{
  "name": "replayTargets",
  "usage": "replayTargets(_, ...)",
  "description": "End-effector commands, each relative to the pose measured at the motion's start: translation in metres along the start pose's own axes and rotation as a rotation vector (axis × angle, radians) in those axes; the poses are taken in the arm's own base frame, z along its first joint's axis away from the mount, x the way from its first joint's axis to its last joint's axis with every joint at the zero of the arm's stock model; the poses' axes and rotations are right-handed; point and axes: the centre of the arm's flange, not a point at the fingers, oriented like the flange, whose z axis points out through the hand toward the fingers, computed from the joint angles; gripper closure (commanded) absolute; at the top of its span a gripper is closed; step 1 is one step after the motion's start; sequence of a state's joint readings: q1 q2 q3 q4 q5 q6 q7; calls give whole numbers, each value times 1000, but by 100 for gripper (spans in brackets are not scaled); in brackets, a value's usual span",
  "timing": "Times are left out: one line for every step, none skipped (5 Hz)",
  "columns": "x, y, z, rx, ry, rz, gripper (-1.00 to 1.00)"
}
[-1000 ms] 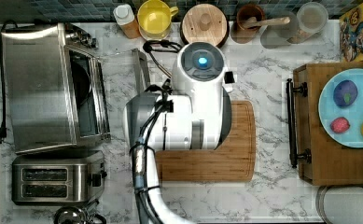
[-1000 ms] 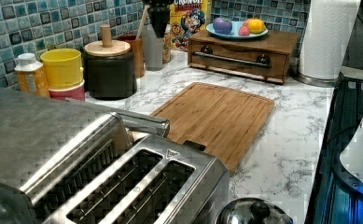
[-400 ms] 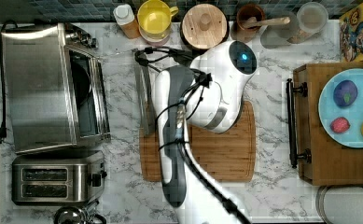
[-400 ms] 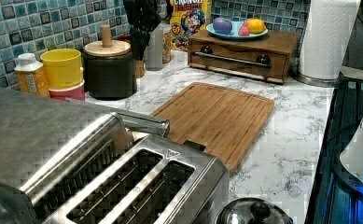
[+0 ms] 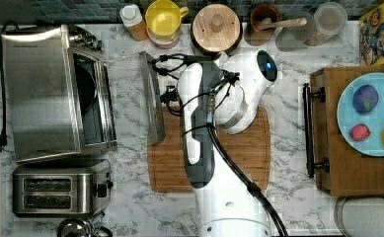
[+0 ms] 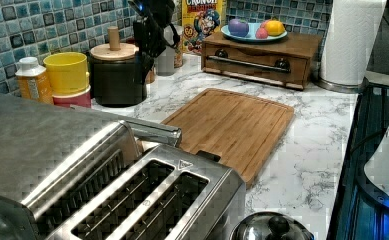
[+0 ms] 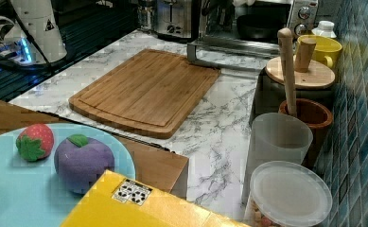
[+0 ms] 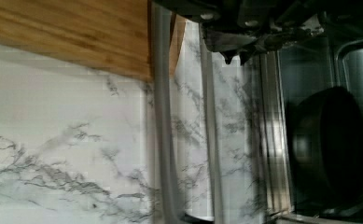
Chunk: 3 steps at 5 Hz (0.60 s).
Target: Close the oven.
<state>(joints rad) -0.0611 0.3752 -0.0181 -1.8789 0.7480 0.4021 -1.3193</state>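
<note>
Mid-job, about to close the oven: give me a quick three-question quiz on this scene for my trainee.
1. True or false: the glass door of the large boxy brushed-steel toaster oven is shut.
2. What sits inside the oven? A) a dark round pan B) a yellow mug C) a loaf of bread
3. Which steel appliance stands next to the oven, below it in the top view?

Key: 1 false, the door lies folded down open. 2 A. 3 the two-slot steel toaster.
</note>
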Motion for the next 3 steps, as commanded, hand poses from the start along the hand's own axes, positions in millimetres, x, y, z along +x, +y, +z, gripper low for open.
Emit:
replayTargets(54, -41, 1, -40, 118, -139, 100)
replayTargets(60, -34, 12, -38, 102, -128, 100)
replayTargets(65, -29, 32, -54, 74, -113, 100)
